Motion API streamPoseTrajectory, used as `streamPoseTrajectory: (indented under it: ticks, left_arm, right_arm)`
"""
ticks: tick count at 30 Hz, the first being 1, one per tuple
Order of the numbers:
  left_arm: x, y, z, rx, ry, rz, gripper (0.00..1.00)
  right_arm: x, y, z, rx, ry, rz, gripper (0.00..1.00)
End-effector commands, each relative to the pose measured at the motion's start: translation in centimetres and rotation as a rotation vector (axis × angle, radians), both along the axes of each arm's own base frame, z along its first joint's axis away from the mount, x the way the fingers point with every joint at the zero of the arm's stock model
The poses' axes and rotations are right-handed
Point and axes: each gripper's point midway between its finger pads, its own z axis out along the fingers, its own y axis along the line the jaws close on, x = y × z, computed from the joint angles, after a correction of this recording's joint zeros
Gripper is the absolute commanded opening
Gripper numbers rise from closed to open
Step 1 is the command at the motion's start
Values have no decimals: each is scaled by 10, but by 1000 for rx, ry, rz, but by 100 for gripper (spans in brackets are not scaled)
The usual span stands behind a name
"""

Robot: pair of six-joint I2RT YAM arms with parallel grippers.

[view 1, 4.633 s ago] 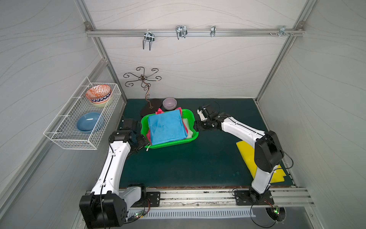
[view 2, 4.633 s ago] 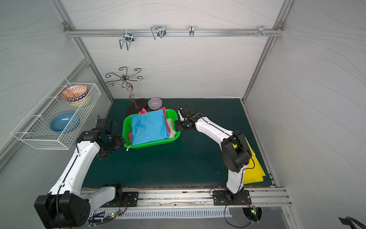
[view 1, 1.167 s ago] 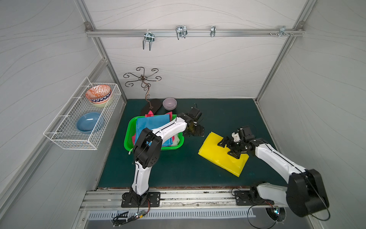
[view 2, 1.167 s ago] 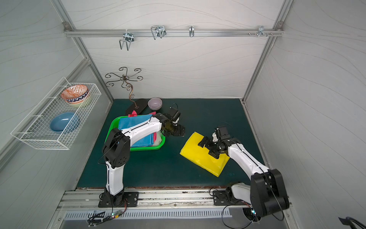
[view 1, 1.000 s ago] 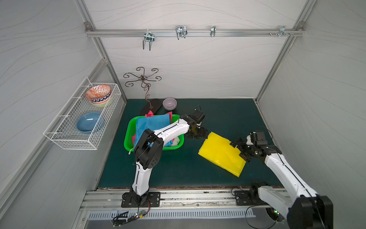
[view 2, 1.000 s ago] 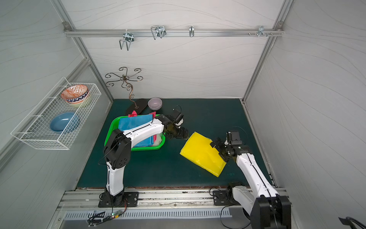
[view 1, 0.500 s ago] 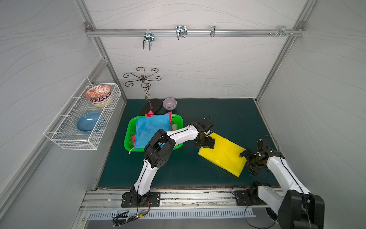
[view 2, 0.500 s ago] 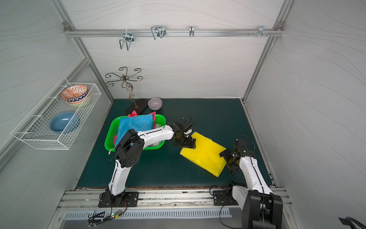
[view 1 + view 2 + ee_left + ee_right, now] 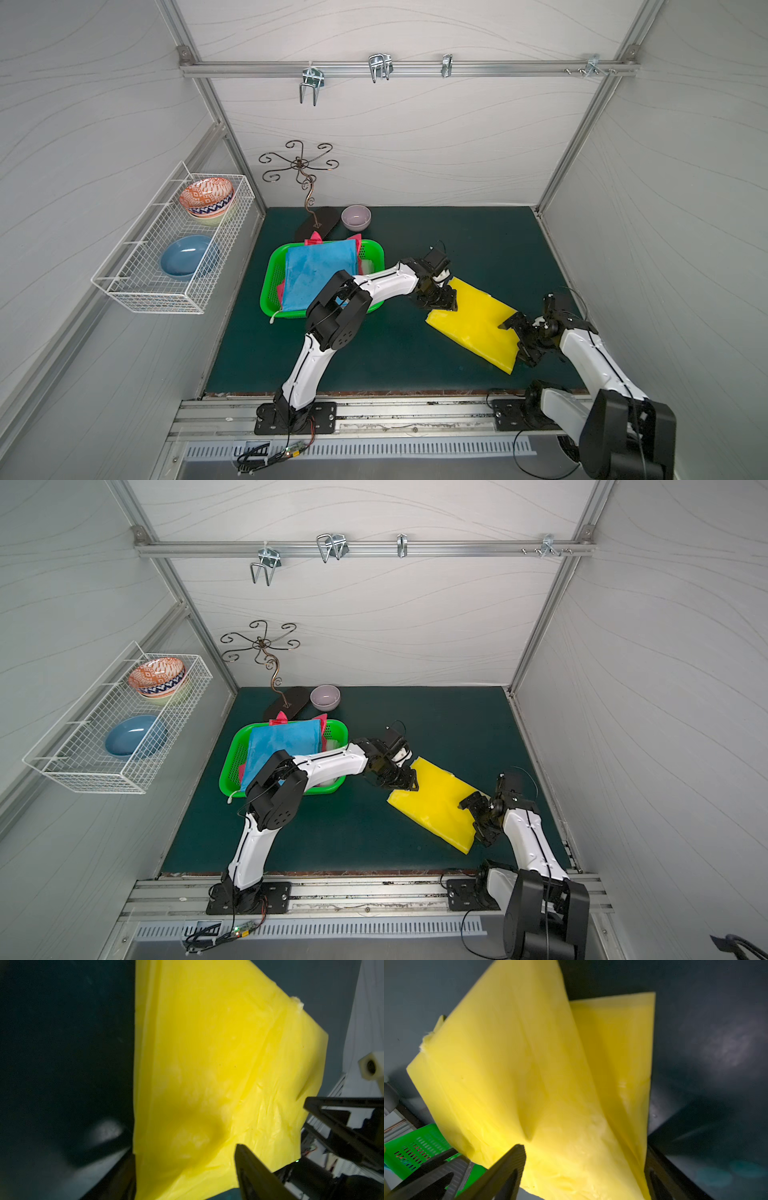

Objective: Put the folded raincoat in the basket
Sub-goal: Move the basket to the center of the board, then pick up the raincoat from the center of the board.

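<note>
The folded raincoat [image 9: 478,320] [image 9: 436,800] is a flat yellow packet lying on the dark green mat, right of centre. My left gripper [image 9: 438,303] [image 9: 399,781] is at its far left corner. In the left wrist view the left gripper [image 9: 184,1149] is open, with the raincoat [image 9: 207,1064] between its fingers. My right gripper [image 9: 517,341] [image 9: 476,820] [image 9: 584,1147] is open at the raincoat's right edge, which it straddles; the raincoat [image 9: 529,1074] bulges up between its fingers. The green basket [image 9: 270,282] [image 9: 228,766] [image 9: 415,1147] stands left of the raincoat and holds a blue folded sheet [image 9: 320,270] over pink pieces.
A white wire rack [image 9: 174,257] with bowls hangs on the left wall. A lilac bowl [image 9: 356,217] and a curly metal stand [image 9: 305,183] on a dark base sit at the back of the mat. A rail with hooks [image 9: 378,66] runs overhead.
My left arm has reached from beside the basket to the raincoat's far corner and its jaws have narrowed. My right arm has drawn back toward the front right along the raincoat's right edge.
</note>
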Motion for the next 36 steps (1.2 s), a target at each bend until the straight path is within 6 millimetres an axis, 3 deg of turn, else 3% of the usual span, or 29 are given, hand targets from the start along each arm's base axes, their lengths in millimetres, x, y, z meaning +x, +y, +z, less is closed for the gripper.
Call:
streamPoseTrajectory:
  ticks: [1, 7, 21, 25, 31, 36]
  left_arm:
    - [10, 3, 2, -35, 0, 20, 56]
    - [19, 35, 13, -58, -30, 86, 34]
    - [37, 129, 14, 58, -123, 263, 31]
    - [36, 131, 17, 58, -126, 260, 34]
    - [41, 118, 37, -21, -162, 240, 45]
    - [43, 101, 31, -25, -140, 211, 52]
  right_arm:
    - [29, 36, 1, 171, -245, 163, 90]
    - [40, 40, 7, 186, -278, 213, 89]
    - [71, 68, 15, 45, -289, 402, 90]
    - [71, 59, 9, -29, -220, 427, 91]
    - [57, 17, 6, -206, -141, 290, 93]
    - [61, 11, 10, -67, -231, 206, 91]
